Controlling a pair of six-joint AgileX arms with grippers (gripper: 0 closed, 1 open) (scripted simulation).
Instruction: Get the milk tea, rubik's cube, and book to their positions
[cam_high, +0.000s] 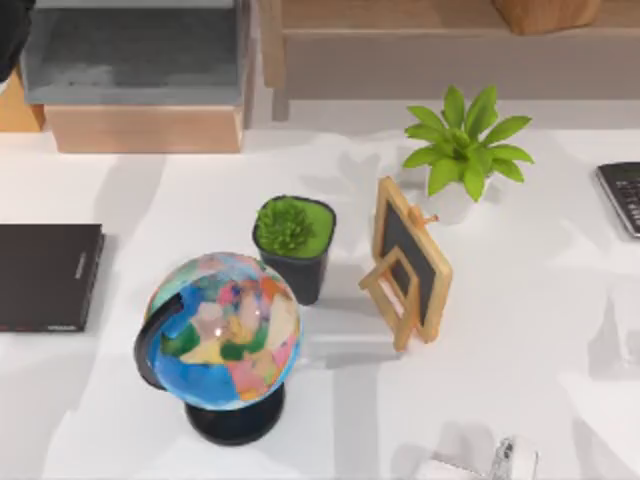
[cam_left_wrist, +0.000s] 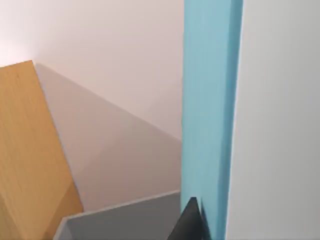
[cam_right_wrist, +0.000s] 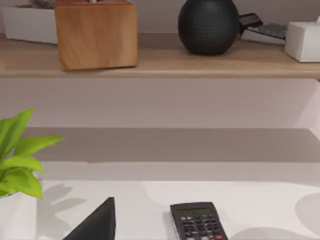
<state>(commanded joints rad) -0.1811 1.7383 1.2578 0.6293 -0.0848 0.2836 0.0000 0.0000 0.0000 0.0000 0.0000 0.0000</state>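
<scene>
The book (cam_left_wrist: 210, 100) stands as a tall teal band close before the left wrist camera, with a pale face beside it. My left gripper (cam_left_wrist: 192, 225) is shut on the book, one dark fingertip lying against the teal cover. This happens above a grey tray (cam_left_wrist: 125, 222) beside a wooden panel (cam_left_wrist: 30, 150). In the top view the left arm (cam_high: 12, 35) is a dark shape at the far left corner. My right gripper (cam_right_wrist: 95, 225) hangs parked over the table's near right. The milk tea and the rubik's cube are out of view.
On the table stand a globe (cam_high: 225, 330), a black plant pot (cam_high: 295, 245), a small chalkboard easel (cam_high: 410, 260) and a leafy plant (cam_high: 462, 140). A thin black book (cam_high: 45, 275) lies left, a calculator (cam_high: 622, 195) right. The grey tray (cam_high: 130, 50) tops a wooden box; a shelf (cam_right_wrist: 160, 60) runs behind.
</scene>
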